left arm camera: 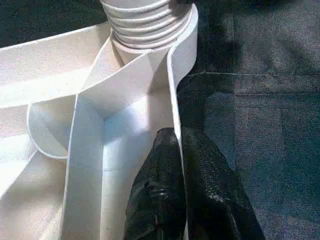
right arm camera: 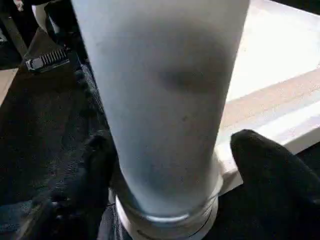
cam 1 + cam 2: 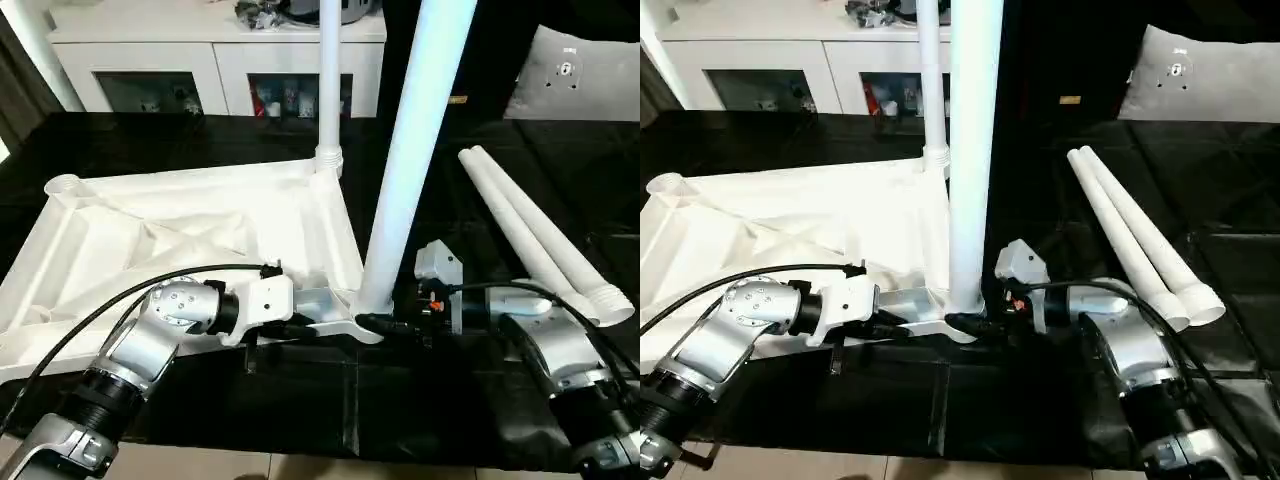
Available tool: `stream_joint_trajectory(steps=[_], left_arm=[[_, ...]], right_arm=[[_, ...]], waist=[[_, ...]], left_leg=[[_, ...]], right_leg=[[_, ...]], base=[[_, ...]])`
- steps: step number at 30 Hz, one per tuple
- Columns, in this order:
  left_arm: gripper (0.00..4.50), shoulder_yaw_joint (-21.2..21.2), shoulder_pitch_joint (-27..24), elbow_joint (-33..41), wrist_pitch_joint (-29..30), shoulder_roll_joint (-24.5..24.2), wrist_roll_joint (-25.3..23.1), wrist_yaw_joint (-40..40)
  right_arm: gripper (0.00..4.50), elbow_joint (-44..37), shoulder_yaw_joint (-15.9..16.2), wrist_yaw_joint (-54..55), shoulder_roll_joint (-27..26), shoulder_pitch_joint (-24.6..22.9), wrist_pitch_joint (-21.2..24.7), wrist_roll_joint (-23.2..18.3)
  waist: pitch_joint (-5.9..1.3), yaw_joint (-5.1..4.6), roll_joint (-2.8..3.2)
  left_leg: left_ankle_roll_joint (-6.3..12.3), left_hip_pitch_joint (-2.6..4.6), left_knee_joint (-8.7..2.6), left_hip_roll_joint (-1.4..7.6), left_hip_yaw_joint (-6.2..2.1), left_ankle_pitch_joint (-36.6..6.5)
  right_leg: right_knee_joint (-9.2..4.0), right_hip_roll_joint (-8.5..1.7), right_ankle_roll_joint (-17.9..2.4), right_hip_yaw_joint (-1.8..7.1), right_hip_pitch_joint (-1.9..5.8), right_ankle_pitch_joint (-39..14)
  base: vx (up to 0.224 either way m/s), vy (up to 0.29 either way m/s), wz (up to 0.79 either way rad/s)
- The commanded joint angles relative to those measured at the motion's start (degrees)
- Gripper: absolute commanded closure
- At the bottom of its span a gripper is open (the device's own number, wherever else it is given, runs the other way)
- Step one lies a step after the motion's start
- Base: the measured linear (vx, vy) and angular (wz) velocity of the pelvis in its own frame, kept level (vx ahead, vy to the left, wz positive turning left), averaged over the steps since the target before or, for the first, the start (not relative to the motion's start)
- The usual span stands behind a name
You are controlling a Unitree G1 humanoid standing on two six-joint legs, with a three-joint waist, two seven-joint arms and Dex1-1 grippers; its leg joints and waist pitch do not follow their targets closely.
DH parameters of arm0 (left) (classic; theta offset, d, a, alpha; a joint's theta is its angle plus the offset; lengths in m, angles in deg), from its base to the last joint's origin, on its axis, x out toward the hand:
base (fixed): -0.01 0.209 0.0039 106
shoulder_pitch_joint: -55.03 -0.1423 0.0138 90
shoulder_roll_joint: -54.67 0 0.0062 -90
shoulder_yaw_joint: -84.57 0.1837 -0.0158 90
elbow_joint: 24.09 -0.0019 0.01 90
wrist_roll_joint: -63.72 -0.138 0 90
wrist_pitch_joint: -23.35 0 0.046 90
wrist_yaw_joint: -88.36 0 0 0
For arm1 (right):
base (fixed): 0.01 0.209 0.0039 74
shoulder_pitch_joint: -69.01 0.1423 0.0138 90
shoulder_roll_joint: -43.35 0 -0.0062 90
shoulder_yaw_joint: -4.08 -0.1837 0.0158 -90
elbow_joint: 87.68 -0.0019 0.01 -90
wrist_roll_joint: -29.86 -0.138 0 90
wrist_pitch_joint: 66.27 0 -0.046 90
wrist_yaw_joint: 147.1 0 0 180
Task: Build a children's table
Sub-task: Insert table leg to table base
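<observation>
Tabletop (image 3: 200,225), white and upside down with its ribs facing up, lies on the black cloth (image 3: 300,400) at my left. My left gripper (image 1: 177,165) is pinched shut on the tabletop's near rim, one finger on each side of the thin wall, just beside the near corner socket. Two legs stand upright in sockets: a far leg (image 3: 330,80) at the back corner and a near leg (image 3: 415,150) at the front corner. My right gripper (image 2: 170,165) straddles the base of the near leg, fingers (image 2: 270,165) spread apart on either side. Two loose legs (image 3: 540,235) lie side by side on the cloth at my right. A grey cushion (image 3: 585,75) sits beyond them.
</observation>
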Motion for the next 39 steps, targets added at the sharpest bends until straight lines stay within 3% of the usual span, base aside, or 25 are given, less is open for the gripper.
stream_joint_trajectory(steps=[1, 2, 8, 11, 14, 17, 19, 22, 24, 27, 29, 30, 32, 34, 37, 39], left_arm=[[4.5, 4.04, -0.82, -1.37, -0.54, -0.46, -2.07, -3.28], [4.5, 3.94, -0.84, -1.58, -0.69, -0.46, -2.16, -3.36], [4.5, 3.83, -1.2, -2.25, -0.97, -0.68, -2.1, -3.36], [4.5, 3.72, -1.58, -2.25, -0.75, -0.67, -1.98, -3.19], [4.5, 2.43, -2.74, -0.98, 1.29, 0.19, -0.74, -1.46], [4.5, 1.03, -4.08, 1.5, 4.74, 2.0, 0.92, 1.17], [4.5, -0.55, -5.28, 4.29, 10.82, 5.27, 2.68, 5.46], [4.5, -0.9, -5.04, 4.68, 13.74, 8.44, 1.27, 10.6], [4.5, -0.96, -4.65, 4.52, 15.4, 10.41, -0.03, 13.87], [4.5, -0.41, -2.16, 2.54, 17.28, 16.35, -2.44, 20.23], [4.5, -0.31, -0.72, 1.27, 18.49, 19.25, -3.36, 23.3], [4.5, -0.24, -0.19, 0.94, 19.11, 20.16, -3.91, 24.6], [4.5, -0.22, 0.36, 1.06, 20.21, 20.78, -5.04, 26.32], [4.5, -0.01, 0.82, 1.08, 20.15, 20.66, -6.07, 27.1], [4.5, -0.09, 0.98, 0.94, 19.85, 19.95, -7.32, 27.1], [4.5, -0.22, 0.89, 0.71, 19.4, 19.07, -7.92, 26.8]], right_arm=[[0.99, 0.81, 0.53, -0.6, -0.16, 0.77, -0.44, 0.22], [1.23, 0.96, 0.54, -0.72, -0.17, 0.8, -0.48, 0.22], [1.71, 1.21, 0.92, -1.59, -0.38, 0.52, 0.04, -0.09], [1.82, 1.08, 1.31, -1.58, -0.69, 0.1, 0.6, 0.07], [1.85, 0.62, 0.29, 1.88, -3.2, -0.73, 4.47, -1.11], [1.86, 0.68, 0.5, 5.79, -4.93, -1.27, 5.79, 0.16], [1.87, 0.73, 0.51, 11.5, -8.17, -2.03, 7.56, 1.3], [1.88, 2.1, -0.28, 18.58, -12.51, -1.8, 9.12, 2.28], [1.88, 3.32, -0.71, 22.86, -15.14, -1.41, 9.56, 3.08], [1.88, 9.83, -3.71, 35.61, -21.79, 2.01, 9.59, 4.64], [1.88, 12.31, -4.53, 40.16, -23.79, 3.57, 9.21, 5.22], [1.88, 13.03, -4.72, 41.07, -24.41, 4.0, 8.81, 5.08], [1.88, 13.13, -4.96, 40.79, -24.97, 4.17, 8.31, 4.93], [1.32, 12.03, -6.56, 40.27, -25.31, 3.61, 7.91, 3.88], [1.08, 11.6, -7.41, 39.88, -24.5, 2.91, 5.53, 4.89], [0.83, 11.16, -7.55, 39.2, -23.61, 2.33, 4.49, 4.64]], waist=[[-3.03, -0.16, -0.54], [-3.06, -0.15, -0.55], [-3.09, -0.13, -0.46], [-3.11, -0.14, -0.48], [-3.09, -0.23, -0.38], [-2.9, -0.43, -0.35], [-2.4, -0.93, -0.17], [-1.59, -1.82, -0.06], [-1.53, -2.49, -0.02], [-1.61, -3.45, 0.0], [-1.74, -3.5, -0.2], [-1.69, -3.43, -0.14], [-1.99, -3.34, -0.15], [-2.14, -3.05, -0.07], [-2.46, -2.99, 0.36], [-2.64, -2.87, 0.27]], left_leg=[[4.16, -0.29, -3.22, 1.13, 0.79, 0.85], [4.26, -0.34, -3.19, 1.12, 0.76, 1.28], [4.39, -0.34, -3.12, 1.1, 0.75, 1.36], [4.32, -0.36, -3.1, 1.08, 0.76, 1.3], [4.18, -0.39, -3.13, 1.04, 0.74, 1.63], [3.42, -0.35, -3.38, 1.14, 0.75, -0.37], [1.52, -0.23, -3.95, 1.27, 0.84, -3.79], [-0.75, 0.18, -4.93, 1.17, 0.7, -11.33], [-1.41, 0.35, -5.2, 1.2, 0.47, -13.59], [-1.99, 0.33, -5.3, 0.93, 0.24, -14.31], [-1.47, 0.15, -5.27, 1.0, 0.19, -13.4], [-1.16, 0.37, -5.1, 0.95, 0.43, -13.41], [-0.73, 0.01, -5.05, 0.91, 0.38, -11.97], [-0.12, -0.05, -4.84, 1.01, 0.47, -9.82], [0.25, -0.31, -4.55, 1.0, 0.43, -6.53], [0.49, -0.38, -4.36, 0.95, 0.45, -4.69]], right_leg=[[-2.37, -2.92, -15.74, 1.37, 3.28, 11.57], [-2.3, -2.9, -15.75, 1.34, 3.3, 12.09], [-2.25, -2.89, -15.86, 1.28, 3.3, 12.08], [-2.27, -2.89, -15.84, 1.28, 3.33, 11.95], [-2.18, -2.85, -15.95, 1.25, 3.31, 12.32], [-2.47, -2.95, -15.81, 1.25, 3.22, 9.71], [-3.11, -3.06, -15.15, 1.36, 3.02, 4.26], [-4.47, -3.19, -12.63, 1.67, 2.76, -11.43], [-4.93, -3.32, -11.32, 1.77, 2.58, -16.37], [-5.31, -3.38, -10.03, 1.77, 2.41, -19.75], [-5.49, -3.32, -9.75, 1.76, 2.36, -17.95], [-5.5, -3.19, -10.05, 1.91, 1.98, -16.89], [-5.23, -3.2, -10.39, 1.9, 2.42, -14.62], [-5.04, -3.18, -10.86, 1.91, 2.39, -10.47], [-4.36, -3.11, -12.13, 1.68, 2.74, -2.94], [-4.02, -3.01, -12.83, 1.56, 2.94, 1.15]], base=[[0.0, 0.0, 0.0], [0.0, 0.0, 0.0], [0.0, 0.0, 0.0], [0.0, 0.0, 0.0], [0.0, 0.0, 0.0], [0.0, 0.0, 0.0], [0.0, 0.0, 0.0], [-0.017, 0.0, -0.01], [0.0, 0.0, 0.0], [0.0, 0.0, 0.0], [0.0, 0.0, 0.0], [0.0, 0.0, 0.0], [0.0, 0.0, 0.0], [0.0, 0.0, 0.0], [0.0, 0.0, 0.0], [0.0, 0.0, 0.0]])
